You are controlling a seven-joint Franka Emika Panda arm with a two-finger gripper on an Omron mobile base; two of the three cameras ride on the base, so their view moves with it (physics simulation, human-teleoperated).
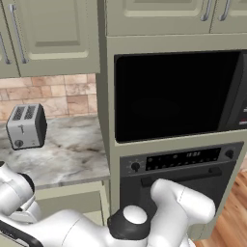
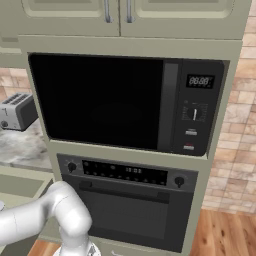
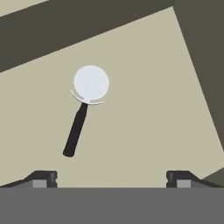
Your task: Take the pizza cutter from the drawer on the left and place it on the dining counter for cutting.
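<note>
1. The step in hand looks like the reach into the open drawer (image 3: 144, 131): the hand view looks down onto its pale olive floor, with darker drawer walls running across the upper left and down the right side of the frame. Nothing is lifted yet, so the carry to the dining counter is all still to do.

2. The pizza cutter (image 3: 84, 109) lies flat on the drawer floor, left of centre in the hand view. Its silver wheel sits toward the upper middle of the frame and its black handle slants down to the lower left.

3. The gripper (image 3: 111, 178) has its jaws spread wide and empty; the two dark tips rise at the lower left and lower right of the hand view with bare drawer floor between them.

4. The cutter lies apart from the jaws, above them in the frame and closer to the left tip than the right. The handle's end is the nearest part.

5. The next move, as I judge it, calls for shifting the hand toward the upper left of the frame to centre the handle between the tips, turning the wrist so the jaws close across the slim handle and not along it, then descending.

6. In the left base view the toaster (image 1: 26, 126) stands on a marble surface (image 1: 72, 154) at the left.
</note>
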